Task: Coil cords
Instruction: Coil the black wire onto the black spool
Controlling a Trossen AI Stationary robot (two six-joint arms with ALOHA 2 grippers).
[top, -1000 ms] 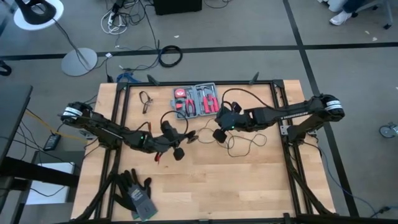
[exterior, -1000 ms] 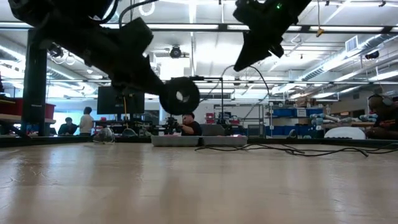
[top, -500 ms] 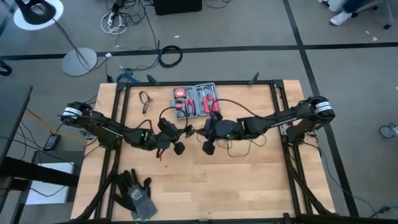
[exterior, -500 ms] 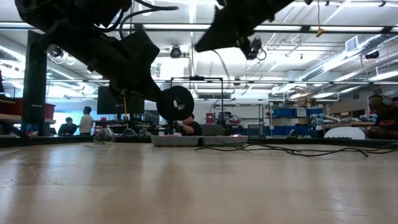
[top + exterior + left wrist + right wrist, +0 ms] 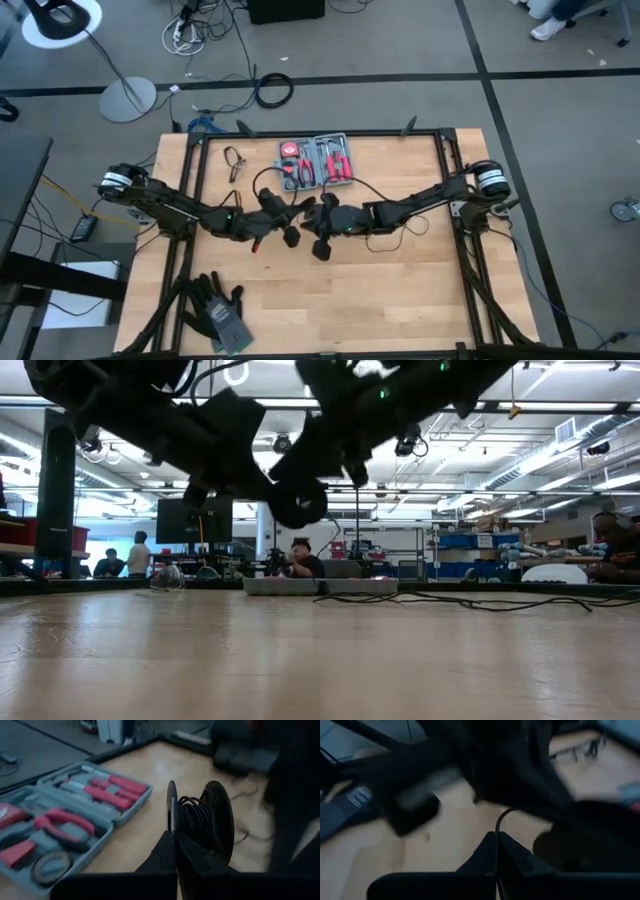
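A: Cords first: in the left wrist view the thin black wire [image 5: 196, 815] sits wound between the two round black flanges of a spool [image 5: 216, 822], and the left hand [image 5: 176, 851] has its fingers pressed together on the near flange's edge.

B: So part of it is already coiled. What has changed in the last second?

A: The right arm. In the high view its hand was over by the right end of the red tool kit [image 5: 316, 161]; now the right hand [image 5: 322, 240] has swung toward the frame's centre and hangs just beside the left one [image 5: 285, 227], at mid-desk.

B: Is it carrying anything?

A: Its own wrist view shows the fingers shut on a strand of the wire [image 5: 499, 822], which rises from between the tips. Behind that, only the dark bulk of the other arm, too blurred to read.

B: And the spool has hardly travelled?

A: Barely. In the low view it hangs clear of the desk [image 5: 320, 660] at upper centre, both arms now crowding it.

B: Meaning?

A: My reading: the right hand is bringing slack in for another turn. Loose loops of wire [image 5: 395, 232] still trail on the desk to the right of centre, so coiling is unfinished. Farther off, the tool kit lies open at the desk's upper edge, and gloves [image 5: 218, 310] rest at lower left.
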